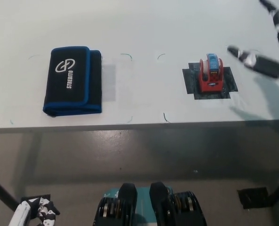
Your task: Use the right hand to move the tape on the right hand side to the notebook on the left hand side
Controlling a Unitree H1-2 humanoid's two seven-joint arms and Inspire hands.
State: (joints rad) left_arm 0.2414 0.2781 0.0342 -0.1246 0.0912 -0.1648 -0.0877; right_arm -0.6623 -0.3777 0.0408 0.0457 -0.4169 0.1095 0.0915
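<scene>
A red tape dispenser [211, 74] with a white roll and blue top stands on a dark patch [227, 81] at the table's right. A black notebook case with blue trim [72, 80] lies flat at the left. My black right hand [266, 44] hovers open above the table, to the right of the tape and a little behind it, fingers spread and apart from it. My white left hand [35, 210] rests low at the bottom left, below the table edge, fingers curled on nothing.
The white table [144, 33] carries small pen marks around both things. Its front edge [139, 125] runs across the middle of the view, with grey floor below.
</scene>
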